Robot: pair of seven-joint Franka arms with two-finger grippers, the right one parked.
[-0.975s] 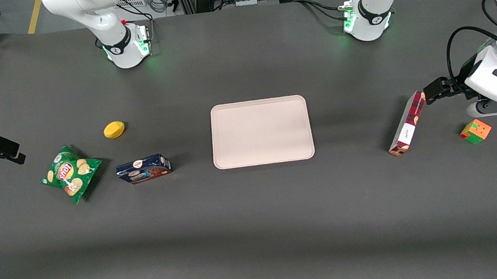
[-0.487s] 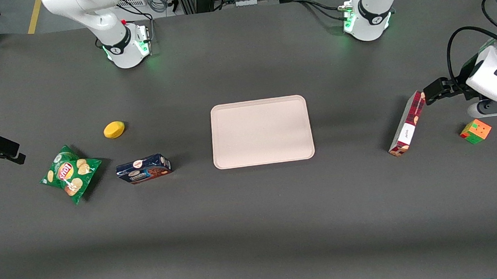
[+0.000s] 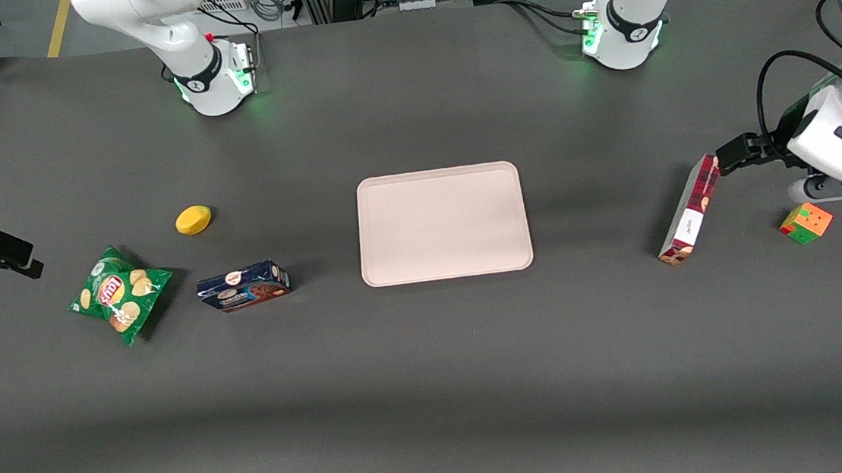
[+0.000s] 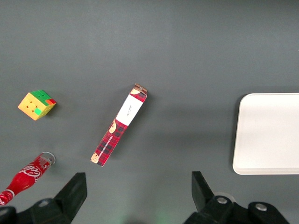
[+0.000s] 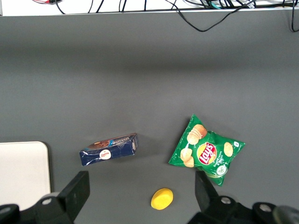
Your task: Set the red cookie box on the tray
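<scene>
The red cookie box [image 3: 689,211] [image 4: 119,125], a long slim dark-red plaid carton with a white label band, lies on the grey table toward the working arm's end. The pale beige tray [image 3: 443,223] [image 4: 268,133] sits at the table's middle with nothing on it. My left gripper [image 3: 728,156] [image 4: 138,192] hangs high above the table, over the end of the box farther from the front camera. It is open wide and holds nothing. It is apart from the box.
A colourful cube [image 3: 805,223] [image 4: 37,104] and a lying red cola bottle [image 4: 25,175] are beside the red box. Toward the parked arm's end lie a dark blue cookie box [image 3: 243,286], a green chips bag [image 3: 119,292] and a yellow object [image 3: 193,220].
My left arm's wrist has drifted slightly toward the front camera; the gripper stays open above the box's end. The red box and tray have not moved.
</scene>
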